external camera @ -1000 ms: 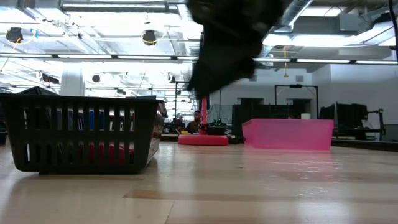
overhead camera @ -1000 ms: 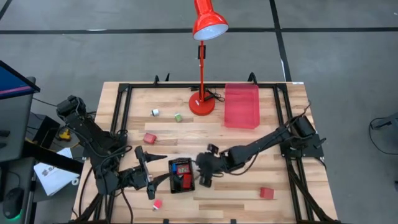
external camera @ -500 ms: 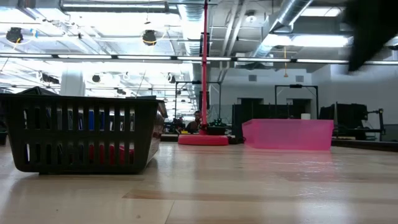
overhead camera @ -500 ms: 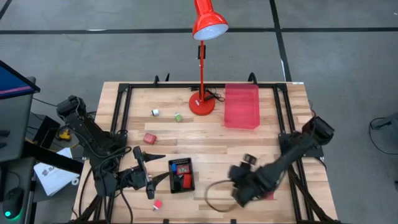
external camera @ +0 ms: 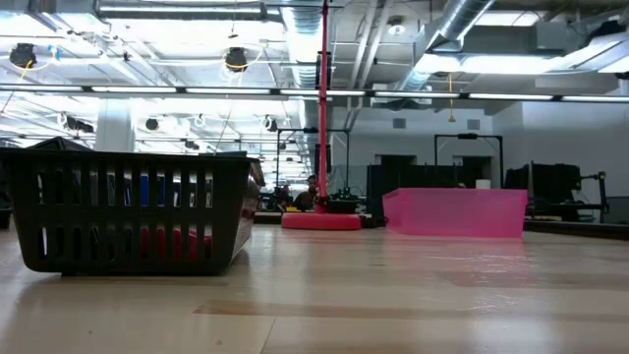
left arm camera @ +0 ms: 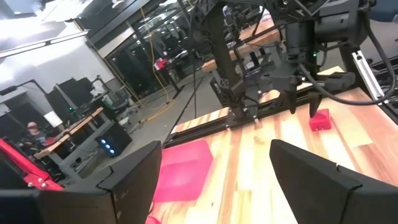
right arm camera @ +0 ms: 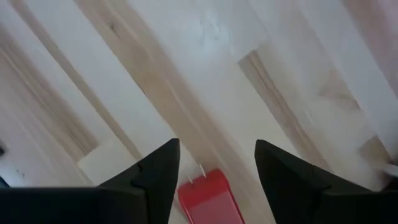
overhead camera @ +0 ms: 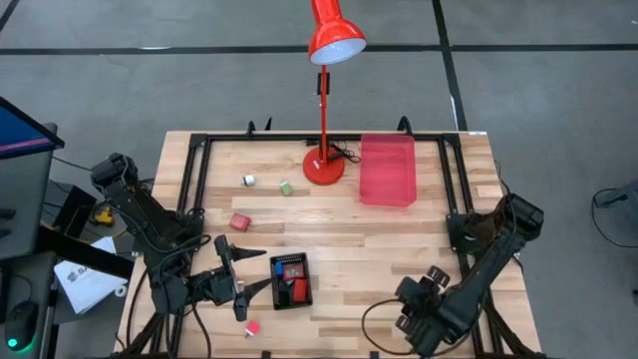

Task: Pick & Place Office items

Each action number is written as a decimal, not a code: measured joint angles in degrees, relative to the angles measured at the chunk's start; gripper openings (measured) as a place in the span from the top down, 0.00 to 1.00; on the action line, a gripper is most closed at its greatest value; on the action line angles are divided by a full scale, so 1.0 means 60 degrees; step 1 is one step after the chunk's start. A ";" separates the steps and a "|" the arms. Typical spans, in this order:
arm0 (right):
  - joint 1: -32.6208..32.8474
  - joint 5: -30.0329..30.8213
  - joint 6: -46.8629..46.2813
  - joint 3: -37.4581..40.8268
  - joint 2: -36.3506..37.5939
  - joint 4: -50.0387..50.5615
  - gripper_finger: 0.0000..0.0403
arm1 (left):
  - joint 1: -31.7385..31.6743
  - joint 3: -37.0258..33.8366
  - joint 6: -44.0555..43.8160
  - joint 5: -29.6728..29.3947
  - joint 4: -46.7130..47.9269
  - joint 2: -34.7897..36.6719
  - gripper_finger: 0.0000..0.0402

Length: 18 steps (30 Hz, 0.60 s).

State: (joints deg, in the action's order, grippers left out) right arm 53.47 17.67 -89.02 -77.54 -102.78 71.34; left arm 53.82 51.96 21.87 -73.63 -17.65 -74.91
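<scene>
One red block (right arm camera: pixel 208 197) lies on the tabletop (overhead camera: pixel 399 239) directly under the right hand (overhead camera: pixel 417 321), showing between its open fingers (right arm camera: pixel 155 171) at the near right edge; its long axis seems to run roughly along the gap, though only part shows; the right arm is plainly the nearer; the left hand (overhead camera: pixel 237 279), also open and empty, waits beside the black basket (overhead camera: pixel 290 280); a red lamp (overhead camera: pixel 329 60) and a pink tray (overhead camera: pixel 387 170) stand at the far edge; smaller blocks lie scattered, pink (overhead camera: pixel 239 221), green (overhead camera: pixel 285 187), white (overhead camera: pixel 247 179).

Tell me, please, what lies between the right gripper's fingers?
In the right wrist view, a red block on bare wooden table lies between the open right gripper's fingers, not gripped.
</scene>
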 joint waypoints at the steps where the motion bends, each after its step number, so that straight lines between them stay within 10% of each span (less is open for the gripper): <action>1: 0.0091 0.0059 -0.0184 0.0000 0.0000 0.0019 0.48 | 0.0000 0.0000 -0.0002 0.0008 0.0000 0.0000 0.26; 18: 0.2818 -0.0551 -0.4078 0.0000 -0.0004 0.1062 0.38 | 0.0084 0.0000 -0.0907 0.1503 0.0361 0.0000 0.26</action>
State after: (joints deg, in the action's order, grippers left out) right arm 70.38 14.36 -113.49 -77.54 -102.80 77.71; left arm 54.33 51.96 16.43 -64.61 -15.48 -74.91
